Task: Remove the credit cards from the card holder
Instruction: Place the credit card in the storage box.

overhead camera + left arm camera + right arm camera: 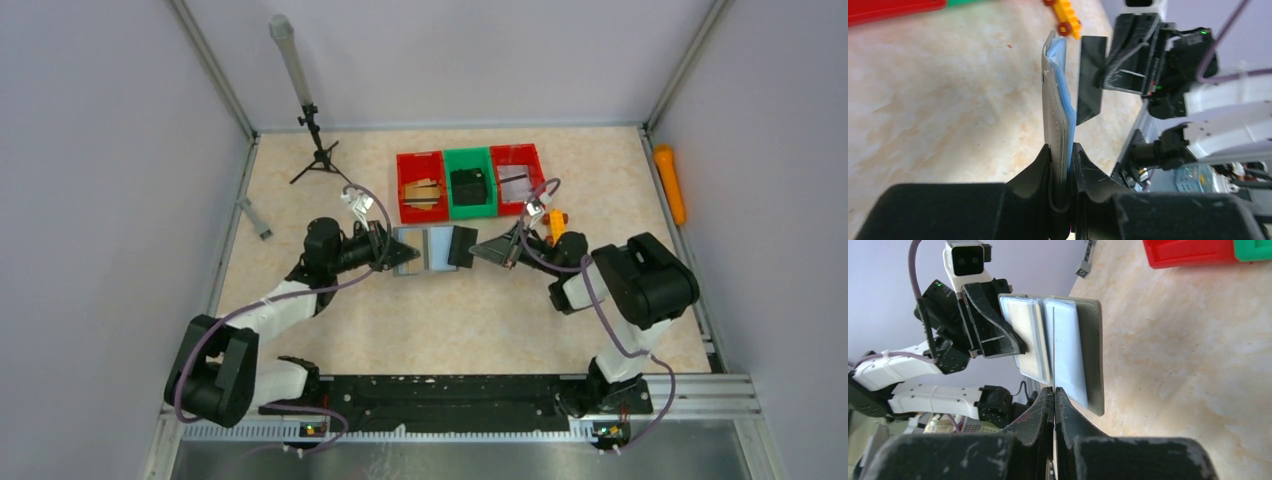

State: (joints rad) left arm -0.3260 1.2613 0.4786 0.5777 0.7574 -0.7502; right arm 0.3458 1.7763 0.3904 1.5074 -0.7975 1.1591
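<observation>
The grey card holder [420, 250] hangs open above the table's middle, its silvery-blue pockets showing. My left gripper [388, 247] is shut on its left edge; in the left wrist view the fingers pinch the holder [1053, 100] edge-on at my left gripper [1062, 150]. A dark credit card [462, 245] sticks out at the holder's right edge, with my right gripper [482, 248] shut on it. The right wrist view shows that card [1053, 340] as a thin line between my right gripper's closed fingers [1053, 390], in front of the holder [1093, 350]. From the left wrist the card [1091, 75] looks black.
Behind the holder stand a red bin [421, 156], a green bin [468, 153] holding black cards, and another red bin [515, 150]. An orange-yellow toy [555, 222] lies by my right arm. A small tripod [318, 150] stands back left.
</observation>
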